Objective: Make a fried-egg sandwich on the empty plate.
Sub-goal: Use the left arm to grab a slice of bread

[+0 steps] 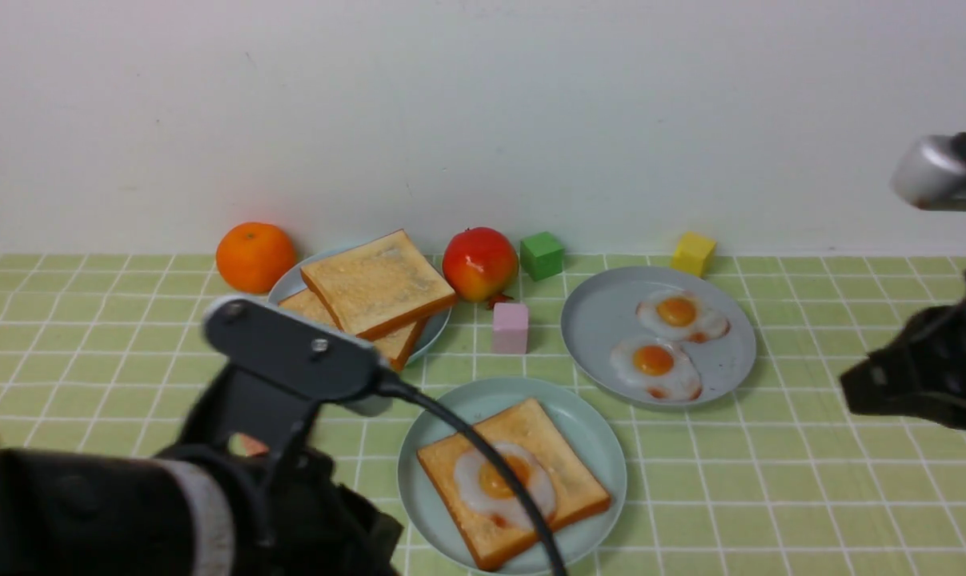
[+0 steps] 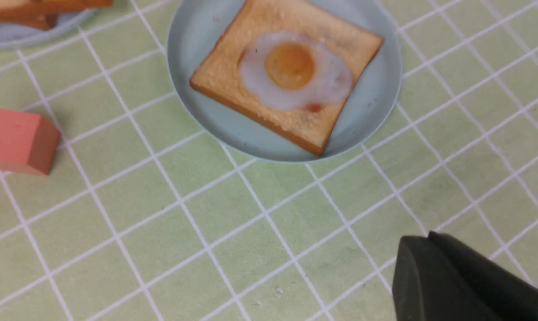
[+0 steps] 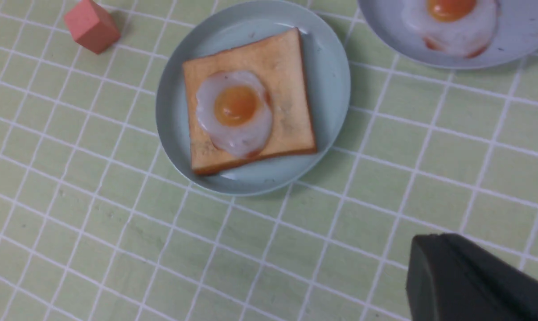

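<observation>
The mint-teal plate (image 1: 595,432) sits at the front centre of the table. One toast slice (image 1: 567,472) lies on it, and a fried egg (image 1: 503,480) rests on top of that slice, yolk up. The left wrist view shows the same plate (image 2: 206,53), toast (image 2: 233,76) and egg (image 2: 291,71). My left gripper (image 2: 429,236) is shut and empty, hovering over bare table short of the plate. My right gripper (image 3: 442,236) is also shut on nothing, apart from the plate (image 3: 331,76). Two more toast slices (image 1: 374,284) are stacked on a grey-blue plate (image 1: 286,288) at the back left.
A second grey-blue plate (image 1: 603,320) at the right holds two more eggs (image 1: 679,316). Along the wall stand an orange (image 1: 254,256), a red fruit (image 1: 478,264), a green cube (image 1: 542,254) and a yellow cube (image 1: 693,254). A pink block (image 1: 510,326) and a salmon block (image 2: 17,140) lie nearby.
</observation>
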